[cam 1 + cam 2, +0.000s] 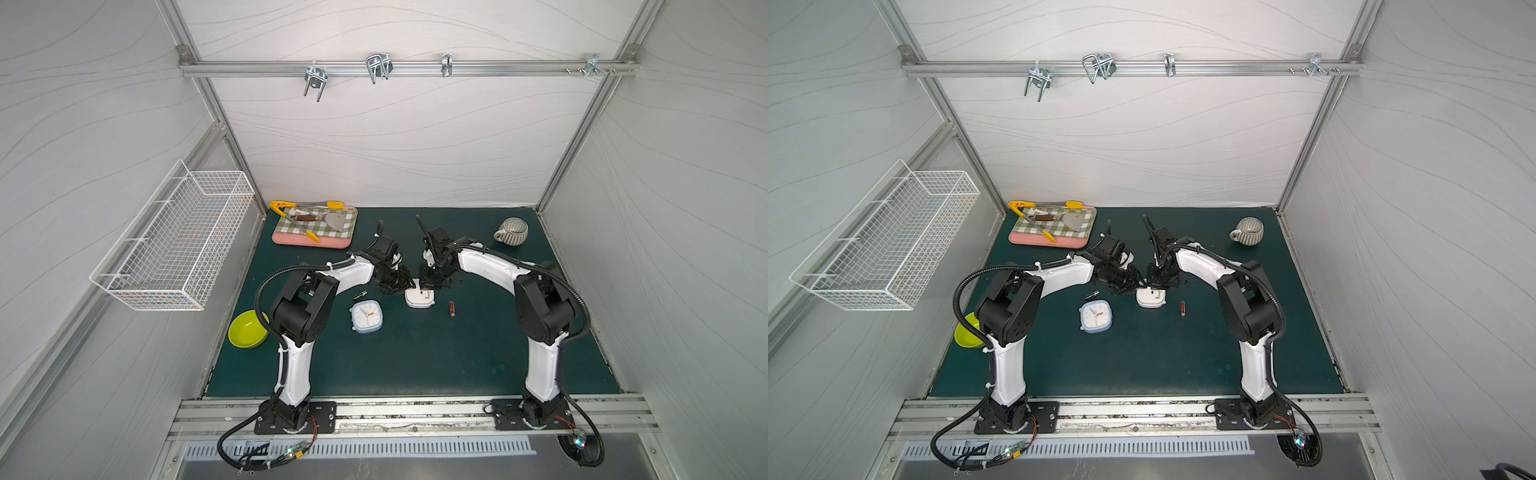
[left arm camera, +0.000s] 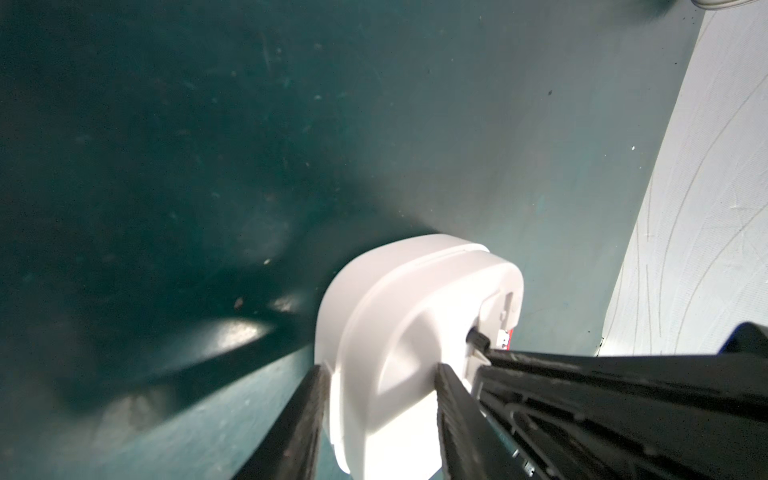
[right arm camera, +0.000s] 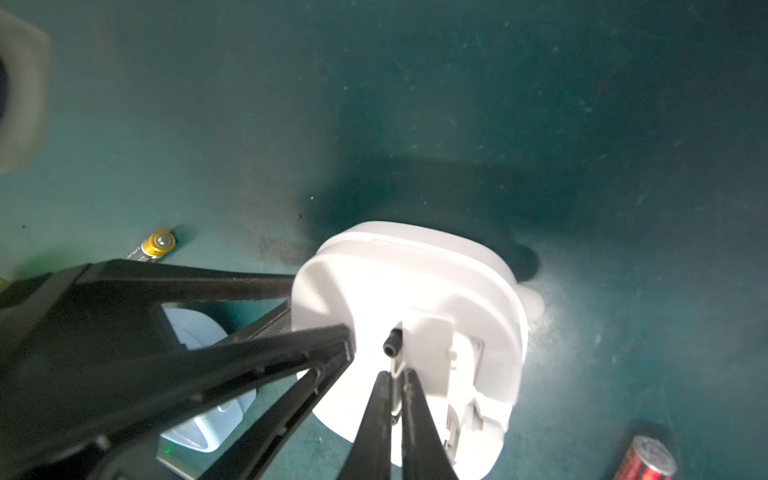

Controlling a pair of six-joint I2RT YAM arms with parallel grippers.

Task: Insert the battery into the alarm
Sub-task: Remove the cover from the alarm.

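- The white rounded plastic alarm (image 1: 419, 298), back up on the green surface (image 1: 415, 361), is clamped by the left claw (image 2: 382, 370).
- The right claw (image 3: 397, 374) is pinched shut over the alarm's back.
- The red cylindrical battery (image 1: 451, 309) lies free to the alarm's right, axis front-to-back, nearer the right arm.

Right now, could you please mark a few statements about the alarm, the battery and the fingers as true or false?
1. The red battery lies loose on the mat. True.
2. The left gripper has its fingers astride the white alarm's edge. True.
3. The right gripper has its fingers wide apart. False: the right gripper's fingers are shut.
4. The blue clock lies face down. False: the blue clock's dial faces up.
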